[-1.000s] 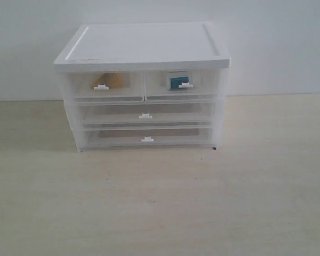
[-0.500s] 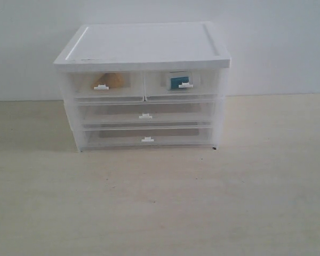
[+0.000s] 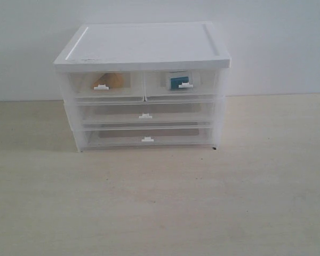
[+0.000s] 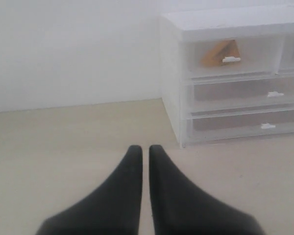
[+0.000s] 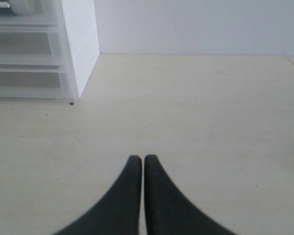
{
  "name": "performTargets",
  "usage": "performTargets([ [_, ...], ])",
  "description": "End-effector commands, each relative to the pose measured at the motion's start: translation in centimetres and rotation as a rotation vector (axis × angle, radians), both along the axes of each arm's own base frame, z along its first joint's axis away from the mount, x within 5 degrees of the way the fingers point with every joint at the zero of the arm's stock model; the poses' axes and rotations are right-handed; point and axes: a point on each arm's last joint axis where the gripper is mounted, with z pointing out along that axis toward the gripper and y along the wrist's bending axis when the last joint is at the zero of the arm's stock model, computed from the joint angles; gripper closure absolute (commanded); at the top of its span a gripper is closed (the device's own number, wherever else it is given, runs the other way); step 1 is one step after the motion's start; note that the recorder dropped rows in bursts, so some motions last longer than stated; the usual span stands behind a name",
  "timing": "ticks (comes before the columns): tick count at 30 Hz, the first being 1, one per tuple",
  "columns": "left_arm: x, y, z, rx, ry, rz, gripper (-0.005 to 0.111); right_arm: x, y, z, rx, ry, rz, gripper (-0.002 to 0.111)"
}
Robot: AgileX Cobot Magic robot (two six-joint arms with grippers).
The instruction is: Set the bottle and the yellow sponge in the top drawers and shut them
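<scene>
Both claws, the left gripper (image 4: 144, 149) and the right gripper (image 5: 139, 159), are hanging pressed together and empty above the table (image 3: 160, 202), on the near side and well apart from the cabinet (image 3: 144, 48). The left top drawer (image 3: 85, 88) is holding the yellow sponge (image 3: 109, 80), and the right top drawer (image 3: 205, 88) is holding the bottle (image 3: 178, 81). Both drawers are sitting flush and closed. By this, the task is looking finished, with nothing remaining.
</scene>
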Motion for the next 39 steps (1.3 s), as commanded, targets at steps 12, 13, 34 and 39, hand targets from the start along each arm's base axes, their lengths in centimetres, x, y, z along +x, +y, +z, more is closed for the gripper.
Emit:
performTargets([
  [12,0.3,0.2,-2.5,-0.033,0.051,0.062,0.102,0.0,0.0,0.0,0.002,-0.009,0.001,0.108],
  [13,0.3,0.2,-2.5,-0.035,0.046,0.062,0.102,0.0,0.0,0.0,0.002,-0.009,0.001,0.108],
  [34,0.3,0.3,-2.6,-0.035,0.067,0.067,0.102,0.0,0.0,0.0,0.002,-0.009,0.001,0.108],
  [39,0.2,0.3,-2.7,-0.035,0.07,0.067,0.102,0.0,0.0,0.0,0.002,-0.009,0.001,0.108],
])
